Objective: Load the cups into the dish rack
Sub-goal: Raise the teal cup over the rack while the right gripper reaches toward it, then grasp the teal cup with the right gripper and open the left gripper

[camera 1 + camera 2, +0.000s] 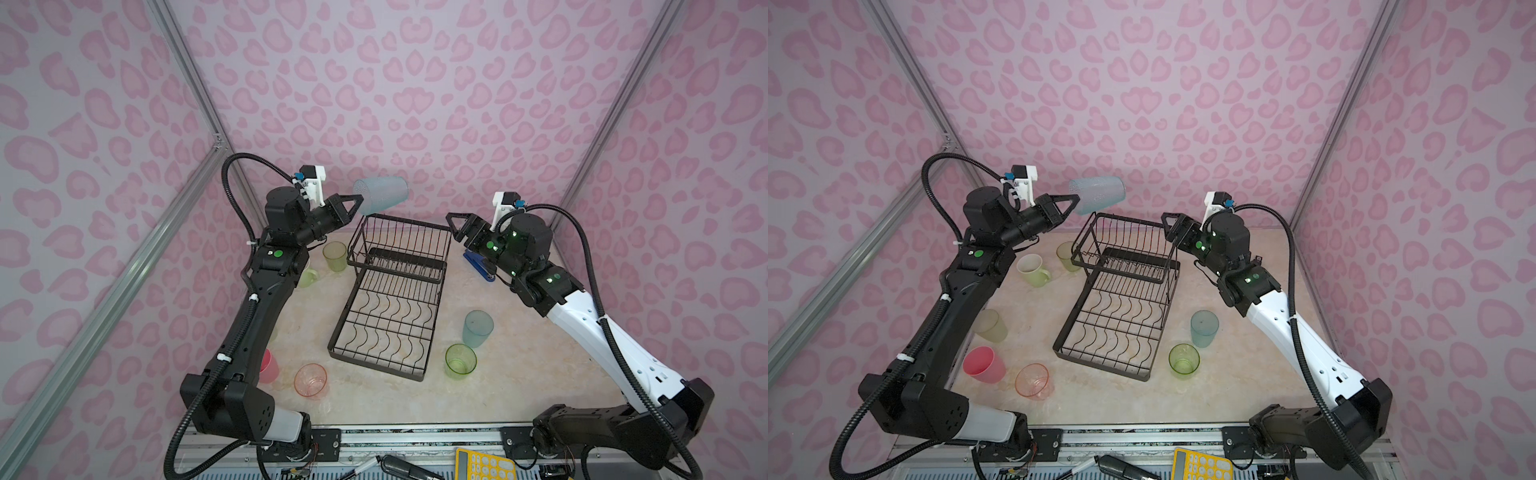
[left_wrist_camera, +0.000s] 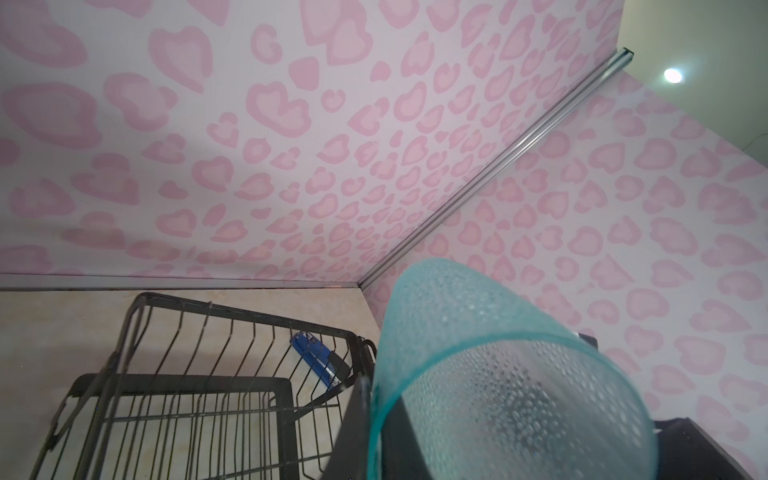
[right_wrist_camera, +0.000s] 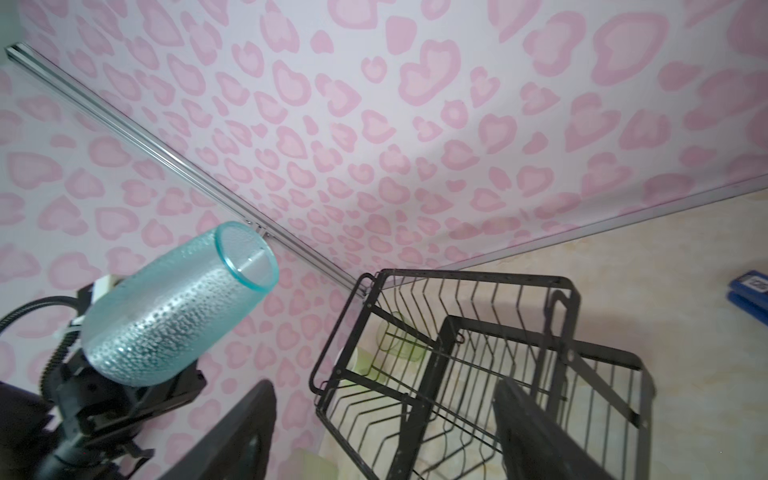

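Note:
My left gripper [image 1: 360,200] [image 1: 1077,198] [image 2: 376,432] is shut on the rim of a translucent blue cup [image 1: 382,195] [image 1: 1098,194] [image 2: 498,374] [image 3: 174,307]. The cup lies sideways in the air above the far left corner of the black wire dish rack [image 1: 374,365] [image 1: 1100,368] [image 2: 187,380] [image 3: 469,276]. My right gripper [image 1: 452,220] [image 1: 1167,220] [image 3: 384,428] hangs open and empty at the raised basket's right side. On the table stand a green cup [image 1: 334,255], a pale-green mug [image 1: 1034,270], a beige cup [image 1: 990,326], a solid pink cup [image 1: 984,365], a clear pink cup [image 1: 311,380], another green cup [image 1: 460,360] and a blue cup [image 1: 478,328].
A blue stapler [image 1: 478,264] [image 2: 320,353] lies right of the rack, under my right wrist. A yellow calculator [image 1: 484,463] and pens sit off the table's front edge. Patterned walls close in the back and both sides.

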Controlling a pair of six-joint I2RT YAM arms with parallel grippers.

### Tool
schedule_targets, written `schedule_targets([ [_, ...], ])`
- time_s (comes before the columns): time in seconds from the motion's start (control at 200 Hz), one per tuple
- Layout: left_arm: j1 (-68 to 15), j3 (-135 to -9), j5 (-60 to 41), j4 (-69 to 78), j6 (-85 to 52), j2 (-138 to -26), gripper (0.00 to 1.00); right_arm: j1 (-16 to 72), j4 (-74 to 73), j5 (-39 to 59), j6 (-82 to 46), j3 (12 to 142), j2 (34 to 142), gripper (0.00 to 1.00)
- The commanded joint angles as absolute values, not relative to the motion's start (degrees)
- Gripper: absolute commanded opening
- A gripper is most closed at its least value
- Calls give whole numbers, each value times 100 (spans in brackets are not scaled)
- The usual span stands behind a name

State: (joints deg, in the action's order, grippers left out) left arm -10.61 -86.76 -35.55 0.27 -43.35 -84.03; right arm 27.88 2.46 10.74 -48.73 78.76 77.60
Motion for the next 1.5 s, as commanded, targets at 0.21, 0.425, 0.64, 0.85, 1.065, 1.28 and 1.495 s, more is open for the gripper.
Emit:
schedule_targets([
  [0.21, -1617, -8432, -3727, 1450, -4595, -8777, 3, 2654, -1519, 1567, -7076, 7975, 8336, 81],
  [0.425, -1964, -8328, -3677, 1805, -4688, -8986, 3, 2531, -2456, 1806, -8370, 7822, 8729, 79],
  [0.64, -2229, -8358, -3640, 1925, -4691, -9169, 3, 2497, -2673, 1823, -8837, 7778, 8823, 79],
  [0.85, -2361, -8414, -3517, 2088, -4751, -9329, 3, 2476, -2663, 1744, -9001, 7641, 8750, 79],
  [1.065, -2434, -8537, -3516, 2229, -4824, -9542, 4, 2414, -2553, 1646, -9008, 7552, 8682, 74],
  [1.28, -2443, -8569, -3520, 2241, -4834, -9641, 7, 2399, -2525, 1537, -8966, 7519, 8684, 69],
  [1.495, -2448, -8644, -3502, 2112, -4733, -9684, 15, 2399, -2431, 1312, -8788, 7487, 8631, 59],
])
